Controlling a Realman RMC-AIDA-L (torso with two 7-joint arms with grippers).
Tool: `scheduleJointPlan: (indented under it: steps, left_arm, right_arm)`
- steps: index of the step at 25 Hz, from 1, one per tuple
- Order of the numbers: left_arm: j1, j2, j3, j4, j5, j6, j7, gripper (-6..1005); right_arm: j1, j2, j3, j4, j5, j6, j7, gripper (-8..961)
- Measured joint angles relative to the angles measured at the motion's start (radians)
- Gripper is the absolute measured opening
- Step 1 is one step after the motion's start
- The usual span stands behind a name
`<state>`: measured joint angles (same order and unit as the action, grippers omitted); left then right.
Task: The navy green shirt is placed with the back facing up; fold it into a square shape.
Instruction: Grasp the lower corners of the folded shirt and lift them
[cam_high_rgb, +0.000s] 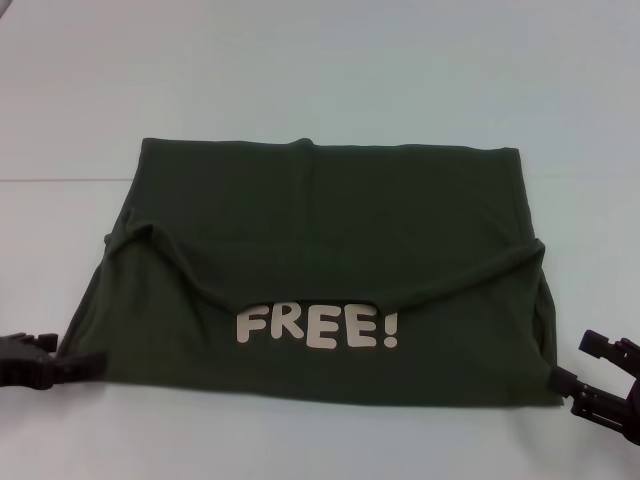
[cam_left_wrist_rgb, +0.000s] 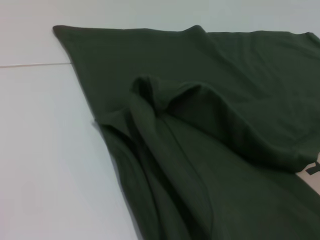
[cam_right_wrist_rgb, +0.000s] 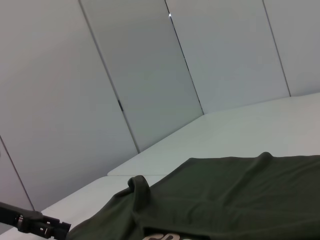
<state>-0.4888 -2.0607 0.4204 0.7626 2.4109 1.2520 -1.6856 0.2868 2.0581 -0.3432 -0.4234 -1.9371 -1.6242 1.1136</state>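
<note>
The dark olive-green shirt (cam_high_rgb: 330, 240) lies flat on the white table, its upper part folded down over the body, with white letters "FREE!" (cam_high_rgb: 318, 327) showing below the curved fold edge. It also shows in the left wrist view (cam_left_wrist_rgb: 210, 130) and in the right wrist view (cam_right_wrist_rgb: 235, 195). My left gripper (cam_high_rgb: 78, 355) sits low at the shirt's near left corner, jaws apart, one fingertip (cam_high_rgb: 98, 367) touching the fabric edge. My right gripper (cam_high_rgb: 570, 360) sits open just off the near right corner, not holding anything.
The white table (cam_high_rgb: 320, 70) stretches well beyond the shirt on all sides. A thin seam line (cam_high_rgb: 60, 180) runs across it at the left. Grey wall panels (cam_right_wrist_rgb: 150, 75) stand behind the table.
</note>
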Motion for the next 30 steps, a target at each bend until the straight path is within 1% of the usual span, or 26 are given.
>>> scheduleJointPlan:
  steps: [14,25,30]
  left_arm:
    - [-0.022,-0.001,0.011,-0.057,0.022,-0.033,0.002,887]
    - [-0.029,0.000,0.029,-0.056,0.019,0.012,0.000,888]
    - [-0.026,-0.004,0.039,-0.047,0.015,-0.024,0.023,887]
  right_arm:
    - [0.013,0.003,0.002,0.000,0.002,0.005,0.000,945]
    - [0.016,0.003,0.003,0.000,0.007,0.008,0.000,945]
    - [0.013,0.005,0.004,0.000,0.009,0.010,0.000,944]
